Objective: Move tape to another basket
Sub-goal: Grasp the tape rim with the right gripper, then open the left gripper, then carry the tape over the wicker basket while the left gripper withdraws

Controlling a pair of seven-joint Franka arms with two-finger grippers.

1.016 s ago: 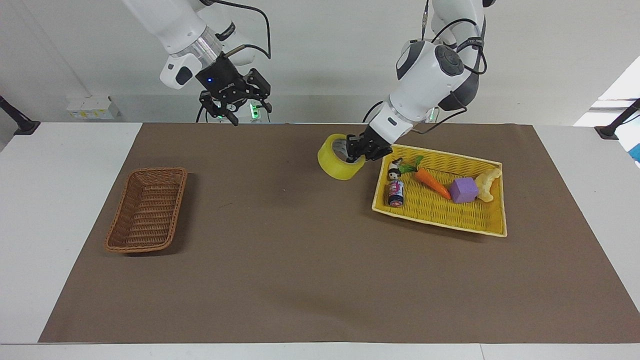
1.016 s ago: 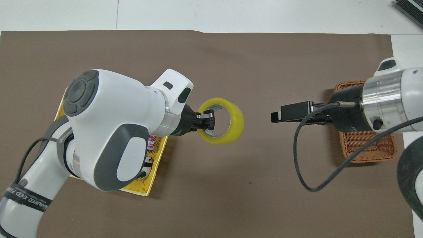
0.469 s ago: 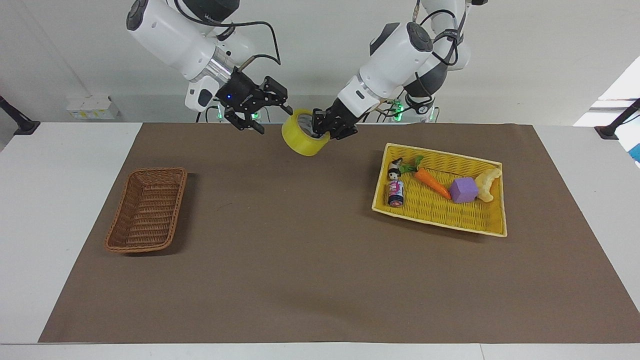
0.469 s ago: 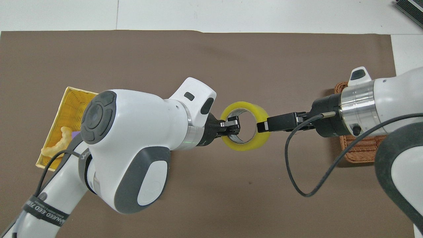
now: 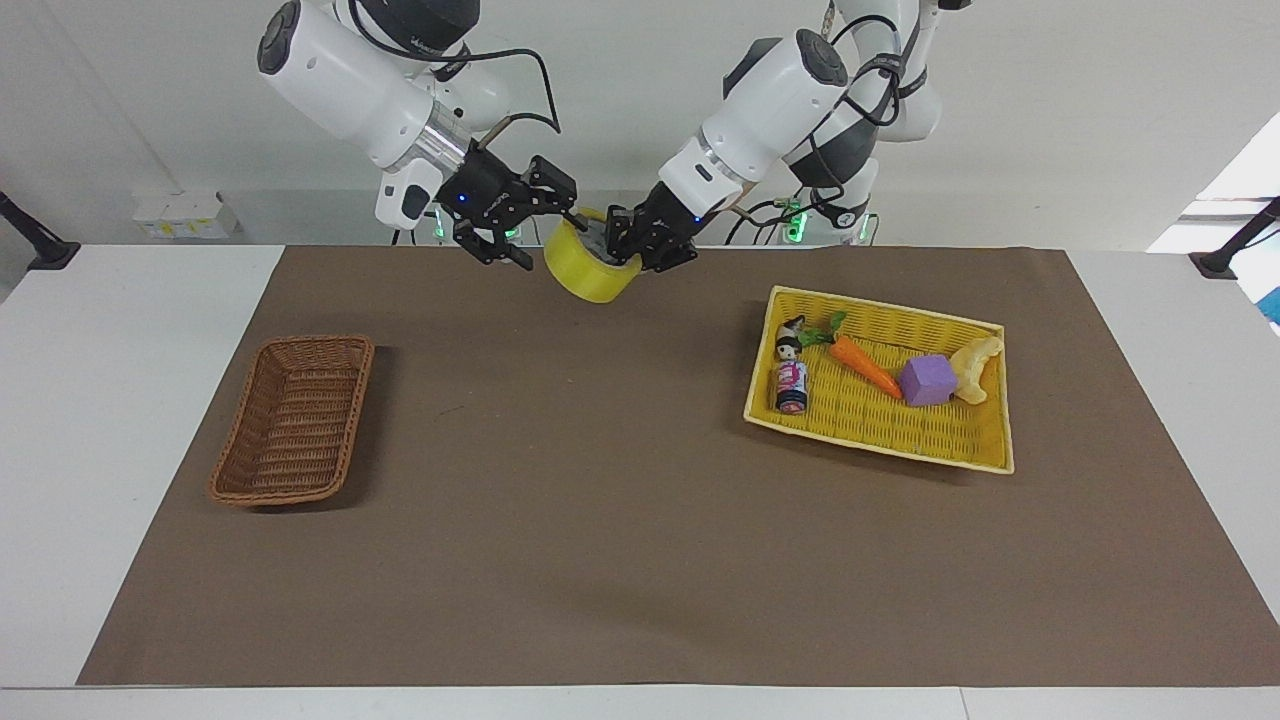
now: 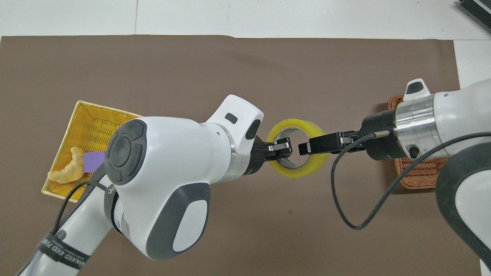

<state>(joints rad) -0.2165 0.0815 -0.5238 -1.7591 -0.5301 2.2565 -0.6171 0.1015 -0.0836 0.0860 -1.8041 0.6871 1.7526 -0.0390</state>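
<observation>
Jaws of left gripper (image 5: 622, 243) clamp tape (image 5: 585, 272); overhead shows the pinch.

Overhead: brown wicker basket (image 6: 416, 177) mostly covered by right arm | yellow tray (image 6: 82, 122) partly hidden under left arm | purple cube (image 6: 94, 161) partly covered.

One tape roll (image 5: 590, 270), two baskets (image 5: 292, 420) (image 5: 985, 440), one carrot (image 5: 862, 365), one purple cube (image 5: 927, 381), one figurine (image 5: 791, 378).

Yellow tape (image 5: 590, 270) aloft; wicker basket (image 5: 295, 420) empty
</observation>
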